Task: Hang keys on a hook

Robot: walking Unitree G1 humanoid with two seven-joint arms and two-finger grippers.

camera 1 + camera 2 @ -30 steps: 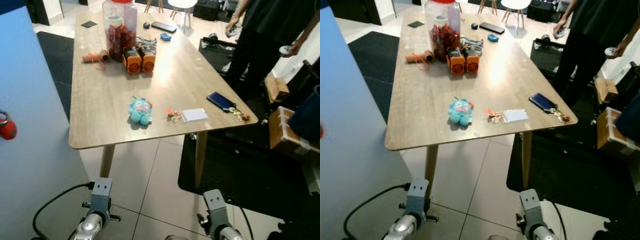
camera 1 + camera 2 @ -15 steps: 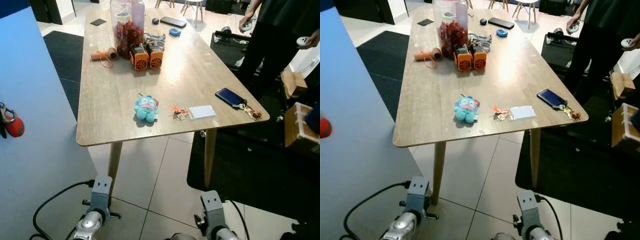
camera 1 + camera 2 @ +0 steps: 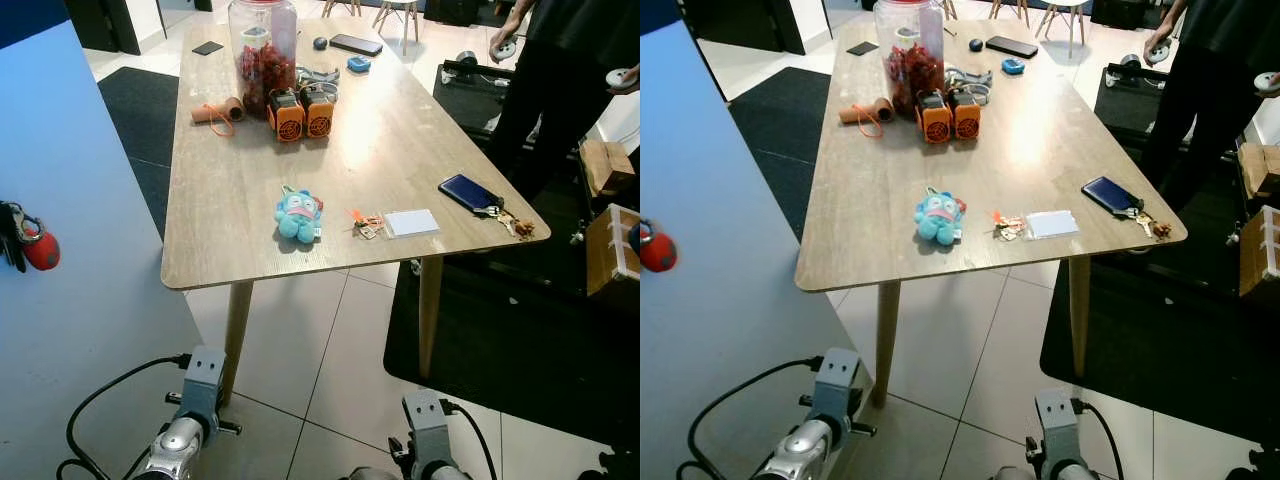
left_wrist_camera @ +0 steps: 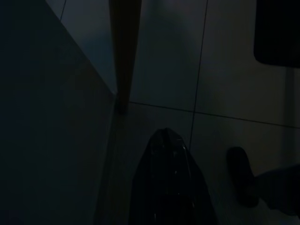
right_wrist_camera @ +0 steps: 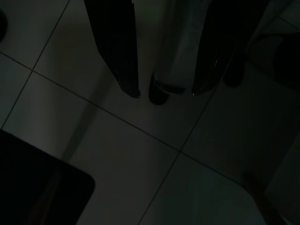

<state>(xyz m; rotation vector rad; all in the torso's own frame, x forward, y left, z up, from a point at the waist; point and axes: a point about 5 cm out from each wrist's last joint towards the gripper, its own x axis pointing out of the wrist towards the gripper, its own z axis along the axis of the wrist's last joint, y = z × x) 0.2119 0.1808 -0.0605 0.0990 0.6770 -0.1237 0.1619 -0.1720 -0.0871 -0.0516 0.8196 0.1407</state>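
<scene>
Both arms hang low over the floor tiles. The right end effector (image 5: pixel 163 93) is spread wide and empty; the left end effector (image 4: pixel 165 140) is too dark to judge. Keys (image 3: pixel 364 224) lie near the desk's (image 3: pixel 220 220) near edge, between a blue toy (image 3: pixel 299 215) and a card (image 3: pixel 411 222). A jar (image 3: pixel 264 52) stands toward the far end.

Wooden table (image 3: pixel 250 200): blue plush toy (image 3: pixel 298 216), white card (image 3: pixel 411 222), dark blue phone (image 3: pixel 468 192), two orange devices (image 3: pixel 302 114), clear jar (image 3: pixel 263 50). Person (image 3: pixel 560 70) standing beyond the table.
</scene>
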